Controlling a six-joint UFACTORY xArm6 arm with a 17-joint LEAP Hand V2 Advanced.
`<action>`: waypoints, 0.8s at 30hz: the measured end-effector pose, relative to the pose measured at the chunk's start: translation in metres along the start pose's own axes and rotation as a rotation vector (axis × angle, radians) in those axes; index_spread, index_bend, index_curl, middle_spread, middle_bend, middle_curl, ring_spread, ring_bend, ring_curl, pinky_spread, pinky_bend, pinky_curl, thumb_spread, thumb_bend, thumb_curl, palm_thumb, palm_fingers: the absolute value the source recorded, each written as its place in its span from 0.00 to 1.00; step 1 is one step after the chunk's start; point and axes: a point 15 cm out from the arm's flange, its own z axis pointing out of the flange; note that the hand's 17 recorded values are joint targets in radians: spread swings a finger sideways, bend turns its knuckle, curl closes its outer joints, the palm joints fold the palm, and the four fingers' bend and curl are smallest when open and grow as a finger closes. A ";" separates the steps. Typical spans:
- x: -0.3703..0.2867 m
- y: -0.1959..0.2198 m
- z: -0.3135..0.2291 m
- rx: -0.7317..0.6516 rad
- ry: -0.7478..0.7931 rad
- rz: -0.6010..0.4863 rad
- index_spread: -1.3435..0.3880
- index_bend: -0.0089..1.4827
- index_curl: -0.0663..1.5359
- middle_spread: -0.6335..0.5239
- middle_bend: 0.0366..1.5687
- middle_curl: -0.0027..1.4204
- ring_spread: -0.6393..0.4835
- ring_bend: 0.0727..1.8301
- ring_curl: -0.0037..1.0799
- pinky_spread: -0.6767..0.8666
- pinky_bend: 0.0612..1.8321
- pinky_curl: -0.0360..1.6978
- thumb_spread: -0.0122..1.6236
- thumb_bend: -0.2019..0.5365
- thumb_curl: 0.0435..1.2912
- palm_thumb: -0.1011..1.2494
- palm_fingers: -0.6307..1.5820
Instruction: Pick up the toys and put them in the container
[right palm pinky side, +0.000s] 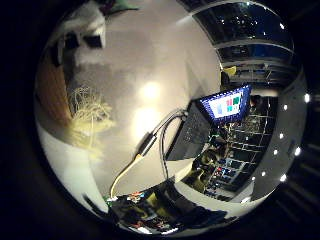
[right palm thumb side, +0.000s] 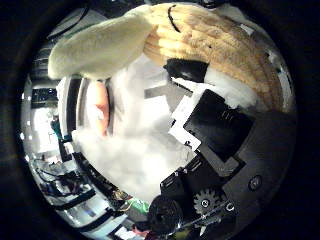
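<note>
One plush toy (right palm thumb side: 200, 40) sits tight against the palm of the robot hand (right palm thumb side: 215, 150), fingers curled onto it; I read it as held. Its long axis runs across the palm. No container in view, so I cannot place it from here; tabletop (right palm pinky side: 125, 75) lies well clear.

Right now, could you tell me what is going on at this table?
The robot's hand has a plush corn cob, yellow-orange with a pale green husk, pressed close against its palm, and its fingers seem curled round it. Below lies a pale table with an open laptop on it. No container shows in either view, so the drop-off is not yet done.
</note>
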 end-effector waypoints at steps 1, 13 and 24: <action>0.002 -0.003 -0.015 0.018 0.003 0.003 0.64 0.81 0.51 0.44 0.84 0.53 0.36 0.70 0.66 0.37 0.72 0.45 0.64 0.27 0.30 0.82 0.80; -0.097 -0.014 -0.188 0.105 -0.147 -0.029 0.67 0.87 0.50 0.46 0.90 0.52 0.35 0.72 0.75 0.36 0.67 0.64 0.64 0.26 0.35 0.85 0.78; -0.316 0.042 -0.198 0.072 -0.271 -0.203 0.67 0.87 0.48 0.46 0.90 0.50 0.35 0.70 0.79 0.37 0.60 0.77 0.64 0.25 0.38 0.85 0.78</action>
